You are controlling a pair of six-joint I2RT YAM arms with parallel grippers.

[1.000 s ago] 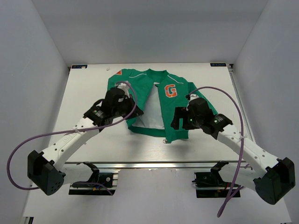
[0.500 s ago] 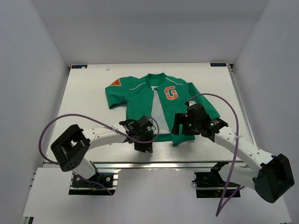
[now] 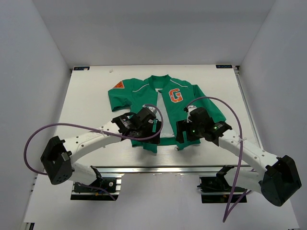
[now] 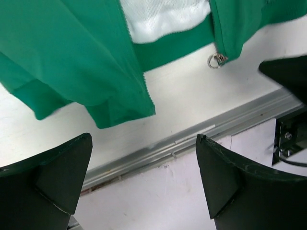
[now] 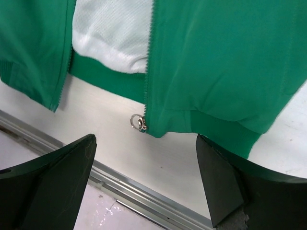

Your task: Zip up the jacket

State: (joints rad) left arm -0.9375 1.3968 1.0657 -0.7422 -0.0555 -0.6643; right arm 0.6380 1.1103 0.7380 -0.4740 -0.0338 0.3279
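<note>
While the jacket (image 3: 139, 96) lies unzipped, left gripper (image 4: 144, 140) and right gripper (image 5: 146, 139) hang wide open, empty, above its hem (image 5: 103, 76).

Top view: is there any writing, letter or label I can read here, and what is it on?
"G": orange chest patch on the jacket.
Triangle sleeve patch: too small to read.
Left corner label and right corner label on the table: too small to read.

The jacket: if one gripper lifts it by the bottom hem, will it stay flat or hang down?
Probably floppy: the jacket lies in soft folds and its hem sits unevenly, so it would likely droop. The cloth looks thin, so it is likely light. The zipper ring sits free at the hem corner and may swing.
</note>
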